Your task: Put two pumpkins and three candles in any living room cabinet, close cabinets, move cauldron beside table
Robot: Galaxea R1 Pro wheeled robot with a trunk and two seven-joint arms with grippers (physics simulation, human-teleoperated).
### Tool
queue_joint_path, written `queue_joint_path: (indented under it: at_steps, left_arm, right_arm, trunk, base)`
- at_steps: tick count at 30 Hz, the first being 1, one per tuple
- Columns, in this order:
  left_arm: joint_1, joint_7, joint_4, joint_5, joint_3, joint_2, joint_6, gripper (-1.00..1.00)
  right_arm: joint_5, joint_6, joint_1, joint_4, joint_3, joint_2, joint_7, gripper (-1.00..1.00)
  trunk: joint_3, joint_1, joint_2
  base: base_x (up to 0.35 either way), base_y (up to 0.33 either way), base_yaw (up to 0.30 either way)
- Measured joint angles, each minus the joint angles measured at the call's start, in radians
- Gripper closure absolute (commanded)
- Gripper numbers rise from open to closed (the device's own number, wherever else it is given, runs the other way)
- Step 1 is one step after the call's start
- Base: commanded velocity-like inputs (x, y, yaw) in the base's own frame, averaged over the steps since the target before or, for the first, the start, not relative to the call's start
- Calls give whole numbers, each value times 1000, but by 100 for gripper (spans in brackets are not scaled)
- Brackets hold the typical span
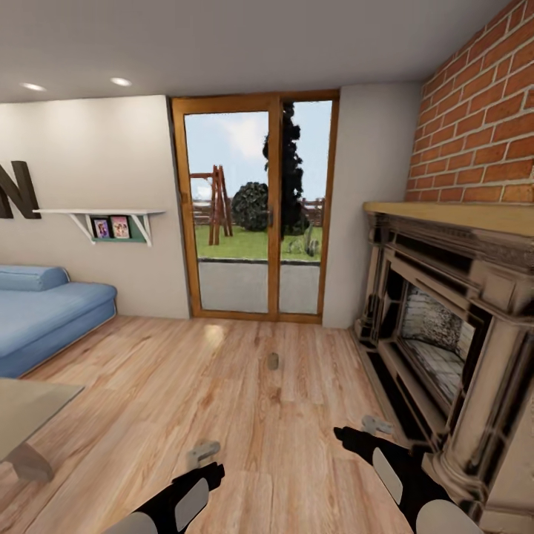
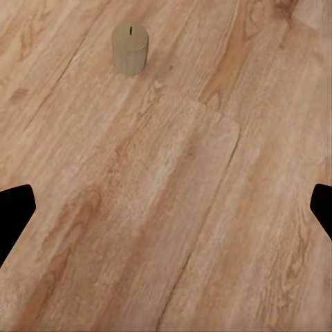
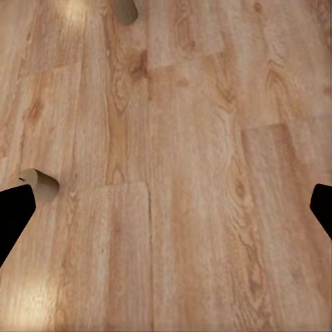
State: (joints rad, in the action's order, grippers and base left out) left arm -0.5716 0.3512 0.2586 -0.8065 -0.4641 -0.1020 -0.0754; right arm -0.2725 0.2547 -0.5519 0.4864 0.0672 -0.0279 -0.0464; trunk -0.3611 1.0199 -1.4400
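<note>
One stubby beige candle (image 1: 273,361) stands upright on the light wood floor, ahead of both arms and in front of the glass doors. Another, nearer one appears in the left wrist view as a candle (image 2: 130,48) with a tiny wick, well beyond my open left gripper (image 2: 166,207). Both candles sit at the edges of the right wrist view, far from my open right gripper (image 3: 166,207). Both grippers, left (image 1: 204,451) and right (image 1: 377,425), hover low over bare planks and hold nothing. The table (image 1: 30,404) shows a grey corner. Pumpkins, cauldron and cabinet are out of view.
An ornate beige fireplace (image 1: 445,334) under a brick wall stands close on the right. A blue sofa (image 1: 44,315) lies at the left, behind the table. Glass garden doors (image 1: 256,208) are straight ahead. A small tan shape (image 3: 43,185) beside one right fingertip is unclear.
</note>
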Motion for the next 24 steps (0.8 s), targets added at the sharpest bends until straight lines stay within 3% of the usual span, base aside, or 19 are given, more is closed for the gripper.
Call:
queue_joint_path:
  at_steps: [12,24]
  left_arm:
    - [0,0,1,-1,1,1,0,-100]
    - [0,-1,1,0,2,2,0,-100]
  right_arm:
    - [0,0,0,0,0,0,-1,-100]
    - [-8,-1,0,0,0,0,-1,-100]
  trunk:
    - [38,-46,84]
    - [38,-46,84]
  base:
    - [-113,88,-272]
    - [-19,18,-289]
